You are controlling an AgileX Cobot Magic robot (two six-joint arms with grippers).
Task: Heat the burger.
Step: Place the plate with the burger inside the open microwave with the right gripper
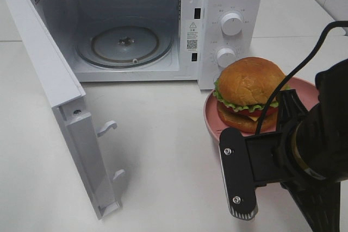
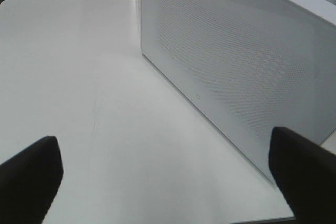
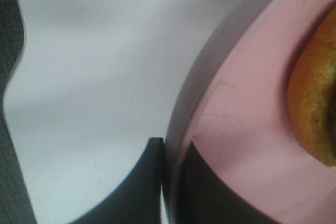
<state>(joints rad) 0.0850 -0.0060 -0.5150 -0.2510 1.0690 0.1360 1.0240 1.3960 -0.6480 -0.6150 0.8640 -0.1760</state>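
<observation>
The burger point(image 1: 250, 88), with golden bun, green lettuce and red tomato, sits on a pink plate point(image 1: 211, 117) held above the table just right of the microwave's front. My right gripper point(image 1: 286, 113) reaches in from the right and is shut on the plate's near rim. In the right wrist view its fingers point(image 3: 152, 182) pinch the rim of the plate point(image 3: 247, 108), one outside and one inside, with the bun point(image 3: 315, 103) close by. My left gripper point(image 2: 165, 171) is open and empty over bare table, beside the outer face of the microwave door point(image 2: 236, 61). It does not show in the high view.
The white microwave point(image 1: 228, 4) stands at the back with its door point(image 1: 60, 96) swung wide open to the left. Its glass turntable point(image 1: 125, 44) carries nothing. Two knobs point(image 1: 232, 24) are on its right panel. A black cable point(image 1: 304, 58) arcs over the plate.
</observation>
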